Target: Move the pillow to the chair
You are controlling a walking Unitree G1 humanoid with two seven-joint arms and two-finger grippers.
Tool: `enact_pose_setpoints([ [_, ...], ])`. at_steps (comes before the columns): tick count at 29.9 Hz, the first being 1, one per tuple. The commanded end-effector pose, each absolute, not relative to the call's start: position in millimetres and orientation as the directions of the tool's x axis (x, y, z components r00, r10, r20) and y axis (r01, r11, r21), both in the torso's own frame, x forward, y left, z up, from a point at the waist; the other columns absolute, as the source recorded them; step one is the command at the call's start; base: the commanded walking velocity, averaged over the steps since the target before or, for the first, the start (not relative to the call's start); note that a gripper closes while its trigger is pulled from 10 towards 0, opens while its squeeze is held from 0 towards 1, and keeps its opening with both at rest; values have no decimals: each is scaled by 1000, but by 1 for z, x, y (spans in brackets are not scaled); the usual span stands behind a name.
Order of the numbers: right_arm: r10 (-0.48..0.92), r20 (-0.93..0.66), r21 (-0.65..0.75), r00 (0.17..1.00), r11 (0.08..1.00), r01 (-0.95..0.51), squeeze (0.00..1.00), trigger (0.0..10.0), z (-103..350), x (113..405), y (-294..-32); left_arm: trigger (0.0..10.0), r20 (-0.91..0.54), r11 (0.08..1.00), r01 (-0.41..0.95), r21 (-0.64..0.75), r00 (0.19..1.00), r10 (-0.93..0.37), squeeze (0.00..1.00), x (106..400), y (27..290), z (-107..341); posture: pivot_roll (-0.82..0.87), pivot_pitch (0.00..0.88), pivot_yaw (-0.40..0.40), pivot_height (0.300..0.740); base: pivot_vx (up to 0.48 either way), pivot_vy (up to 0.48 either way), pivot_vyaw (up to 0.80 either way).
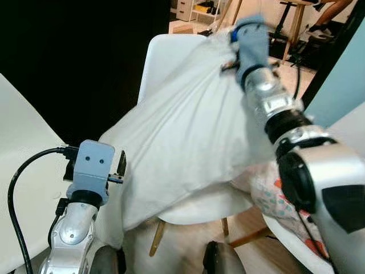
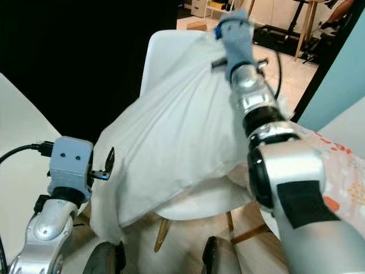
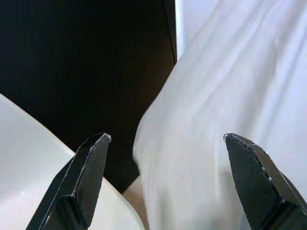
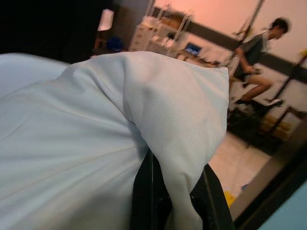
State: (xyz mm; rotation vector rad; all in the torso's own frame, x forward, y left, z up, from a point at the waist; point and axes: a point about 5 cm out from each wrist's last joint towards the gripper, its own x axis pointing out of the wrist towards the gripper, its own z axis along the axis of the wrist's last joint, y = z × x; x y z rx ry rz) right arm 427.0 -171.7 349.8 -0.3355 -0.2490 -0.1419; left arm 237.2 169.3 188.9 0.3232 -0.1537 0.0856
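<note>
Pretty much there: the right gripper (image 4: 170,191) is pinching a corner of the pillow (image 1: 188,137), which is draped over the chair (image 1: 162,57) seat, left gripper (image 3: 165,179) spread open beside it, so lowering it and letting go remain.

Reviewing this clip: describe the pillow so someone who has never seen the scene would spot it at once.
Start at the white chair standing against the dark wall. Draped over its seat and backrest is the pillow, large, soft and plain white, its top corner pinched by the right gripper. Unlike the hard, smooth chair or the patterned fabric at the right, it is wrinkled and unprinted.
</note>
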Motion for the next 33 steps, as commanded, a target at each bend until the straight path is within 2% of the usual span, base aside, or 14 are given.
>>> enact_pose_setpoints([
  [1,-178,350,-307,920,906,292,0,10000,375,420,-193,10000,150,947,-92,308,987,47,0,235,166,188,144,51,-145,484,0,0,0],
  [4,-178,350,-307,920,906,292,0,10000,375,420,-193,10000,150,947,-92,308,987,47,0,235,166,188,144,51,-145,484,0,0,0],
  [6,-207,257,-432,944,849,304,0,10000,349,423,-204,10000,146,948,-92,304,988,49,0,233,165,188,145,61,-145,474,0,0,0],
  [7,-207,257,-432,944,849,304,0,10000,349,423,-204,10000,146,948,-92,304,988,49,0,233,165,188,145,61,-145,474,0,0,0],
  [11,-284,174,-678,943,660,324,0,10000,314,421,-229,10000,137,948,-95,303,989,56,0,230,166,188,153,70,-143,454,0,0,0],
  [13,-295,165,-703,941,634,322,0,10000,311,420,-233,10000,136,948,-96,303,989,57,0,230,167,188,153,70,-143,449,0,0,0],
  [14,-315,161,-748,935,579,325,0,10000,307,419,-240,10000,134,948,-97,303,989,59,0,229,167,188,156,76,-146,444,0,0,0],
  [17,-336,157,-777,928,538,327,0,10000,303,417,-248,10000,132,948,-100,303,989,62,0,228,168,188,156,79,-147,440,0,0,0],
  [20,-397,143,-851,907,418,317,0,10000,285,409,-272,10000,128,949,-109,296,989,73,0,225,170,189,162,94,-149,425,0,0,0],
  [21,-397,143,-851,907,418,317,0,10000,285,409,-272,10000,128,949,-109,296,989,73,0,225,170,189,162,94,-149,425,0,0,0],
  [24,-460,161,-873,873,347,344,0,10000,281,400,-294,10000,123,950,-106,293,990,72,0,223,169,190,164,104,-144,410,0,0,0],
  [26,-460,161,-873,873,347,344,0,10000,281,400,-294,10000,123,950,-106,293,990,72,0,223,169,190,164,104,-144,410,0,0,0],
  [27,-497,193,-884,846,286,370,0,10000,285,394,-308,10000,116,950,-103,295,991,71,0,220,170,190,162,112,-136,401,0,0,0],
  [33,-495,191,-910,848,235,342,0,10000,285,391,-314,10000,105,952,-98,291,992,70,0,219,171,189,152,119,-131,391,0,0,0],
])
